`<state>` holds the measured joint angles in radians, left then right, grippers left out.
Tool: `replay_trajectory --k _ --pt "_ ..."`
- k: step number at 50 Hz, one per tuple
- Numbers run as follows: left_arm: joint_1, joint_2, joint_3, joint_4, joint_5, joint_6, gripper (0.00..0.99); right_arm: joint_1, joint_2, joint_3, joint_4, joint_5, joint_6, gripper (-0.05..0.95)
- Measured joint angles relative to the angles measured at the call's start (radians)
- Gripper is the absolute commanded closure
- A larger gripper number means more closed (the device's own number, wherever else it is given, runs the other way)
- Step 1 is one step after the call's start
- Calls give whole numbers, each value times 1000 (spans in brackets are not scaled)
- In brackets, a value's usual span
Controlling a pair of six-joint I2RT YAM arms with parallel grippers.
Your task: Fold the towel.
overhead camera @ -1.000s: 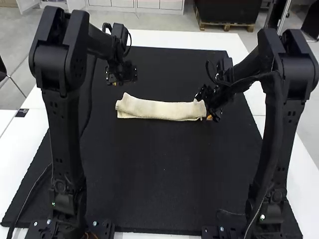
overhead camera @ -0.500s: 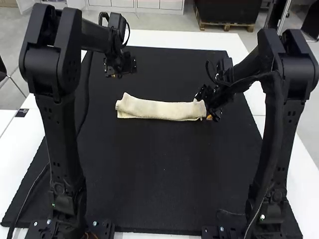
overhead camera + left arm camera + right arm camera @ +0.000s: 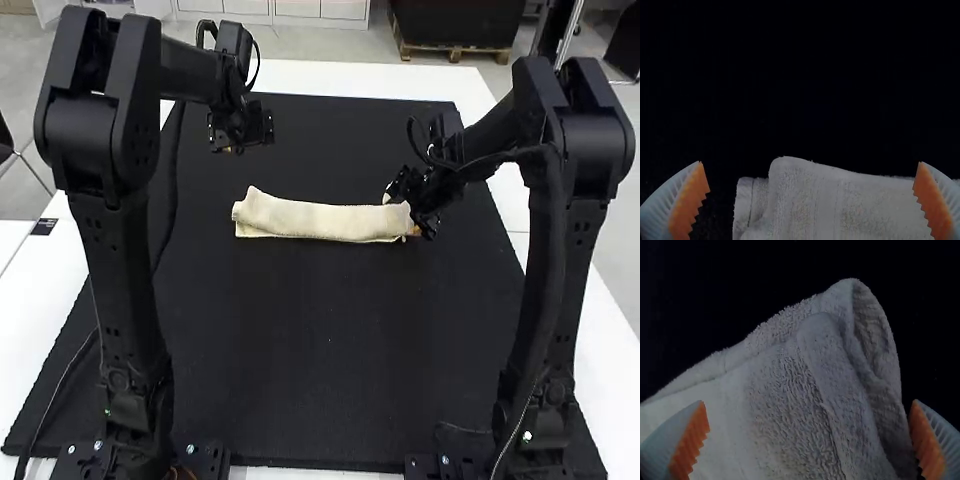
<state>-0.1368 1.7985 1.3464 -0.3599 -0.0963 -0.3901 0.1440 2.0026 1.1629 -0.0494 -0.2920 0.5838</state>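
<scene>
At the left, the left gripper (image 3: 809, 162) hangs beyond the near-left stretch of cloth, probably parked there to leave its partner room while standing ready for that end. Its fingers are spread wide, with nothing gripped between them.

Next comes the towel (image 3: 320, 221), already folded into a long, narrow strip lying crosswise on the black mat (image 3: 330, 340). The strip runs between the two arms, which would let either one take an end. Its left end shows stacked layers, not quite lined up.

At the right, the right gripper (image 3: 808, 401) is down at the strip's right end, where the layers sit unevenly and one corner flares open — likely placed there to straddle that end, for tidying or for the next fold. Its fingers, too, stand wide apart with cloth between them, yet they clamp nothing; whether one pad brushes the towel's edge, I cannot tell.
</scene>
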Motion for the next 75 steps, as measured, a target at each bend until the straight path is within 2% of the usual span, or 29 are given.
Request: replay_trajectory --k 25,29,32,40,47,66,75 --pt "0 0 0 0 6 0 36 6 24 0 3 4 0 -5" --pt "0 0 0 -2 7 0 36 6 24 0 3 5 0 54" --pt "0 0 0 -3 9 0 36 6 24 0 1 9 0 130" --pt "0 0 0 -3 11 0 36 13 33 0 3 7 2 456" --pt "0 0 0 -3 14 0 36 22 50 0 6 3 5 920" --pt "0 -6 0 -8 15 0 36 22 51 0 8 8 18 908" --pt "7 -77 0 -18 17 0 36 22 52 0 8 11 19 911"
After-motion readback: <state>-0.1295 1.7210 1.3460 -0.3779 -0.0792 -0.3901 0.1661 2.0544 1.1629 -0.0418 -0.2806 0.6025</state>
